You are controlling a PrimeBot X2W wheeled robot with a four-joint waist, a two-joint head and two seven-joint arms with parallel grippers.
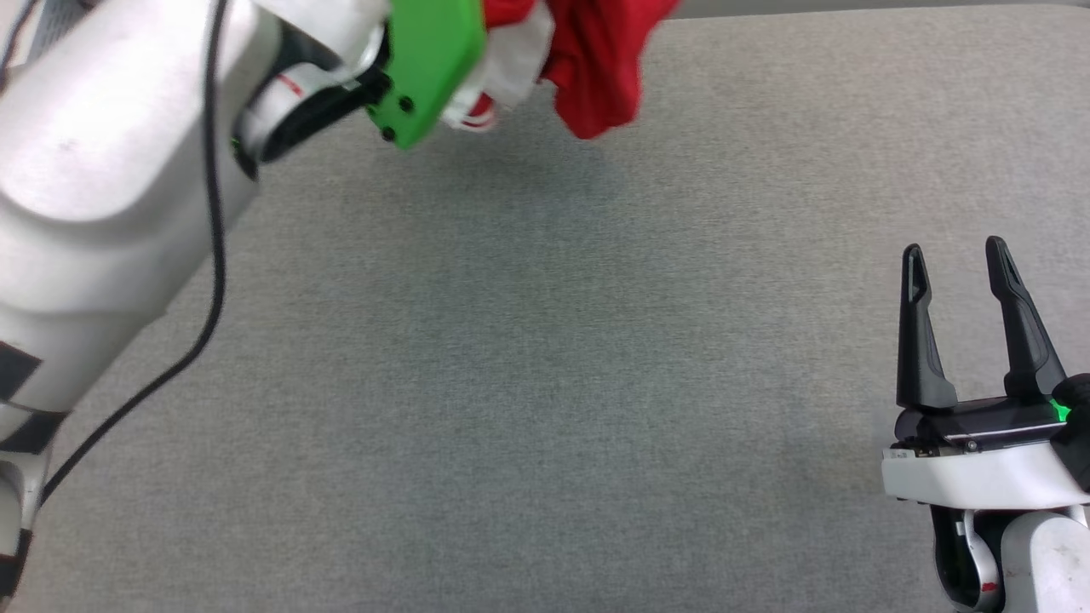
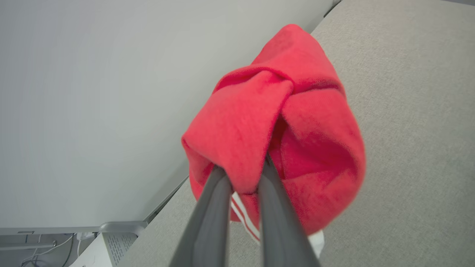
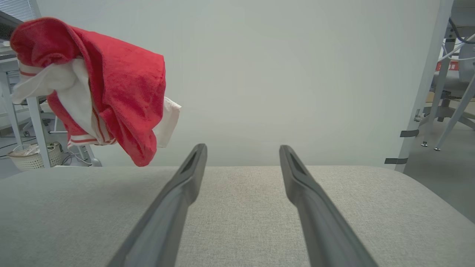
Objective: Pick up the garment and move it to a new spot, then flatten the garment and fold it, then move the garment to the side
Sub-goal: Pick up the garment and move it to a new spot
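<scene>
The garment [image 1: 596, 60], a red T-shirt with white sleeves and striped trim, hangs bunched in the air above the far side of the grey table [image 1: 545, 383]. My left gripper [image 2: 243, 174] is shut on a fold of the garment [image 2: 289, 129], its dark fingers pinching the red cloth. In the head view those fingers are out of frame, beyond the top edge. The garment [image 3: 107, 85] also hangs clear of the table in the right wrist view, at the upper left. My right gripper [image 1: 958, 255] stands open at the lower right, holding nothing, its fingers [image 3: 185, 178] well above the table.
A black cable [image 1: 209, 255] runs down along my left forearm. A pale wall [image 3: 259, 74] stands behind the table's far edge. Beyond the table's right side are chair and desk legs [image 3: 438, 111]; a white basket [image 3: 29, 157] sits on the floor at the left.
</scene>
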